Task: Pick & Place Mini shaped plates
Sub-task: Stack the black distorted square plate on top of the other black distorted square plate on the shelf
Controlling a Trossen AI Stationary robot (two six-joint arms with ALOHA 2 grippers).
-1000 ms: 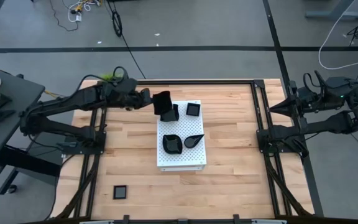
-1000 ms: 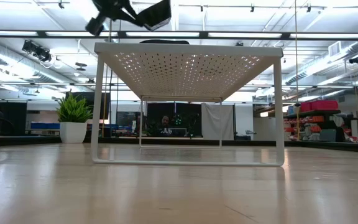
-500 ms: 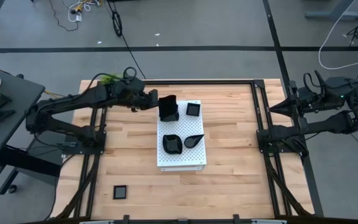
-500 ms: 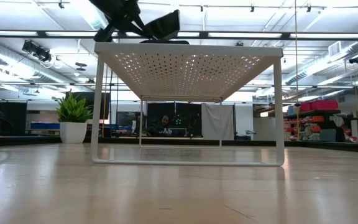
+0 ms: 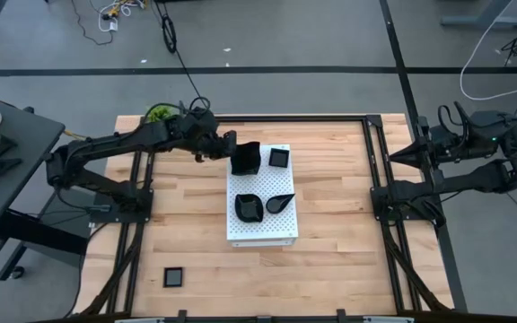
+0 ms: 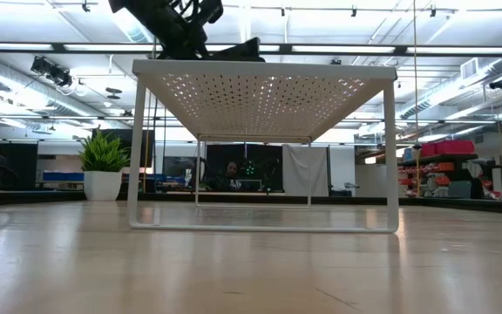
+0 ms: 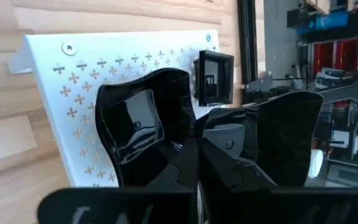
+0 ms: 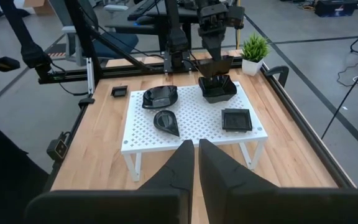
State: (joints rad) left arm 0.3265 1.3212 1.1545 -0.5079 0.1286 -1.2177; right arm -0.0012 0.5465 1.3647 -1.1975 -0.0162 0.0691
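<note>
Bright, even overhead strip lighting, soft shadows, glare on the glossy black plates (image 7: pixel 132 121), blurred near hand fingers.

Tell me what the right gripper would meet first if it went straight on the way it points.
Probably the white perforated board. The right gripper, shut and parked at the table's right edge, points across the table at it, with bare wood between. If it passes above the board, the teardrop plate looks nearest its line; depth is unclear.
</note>
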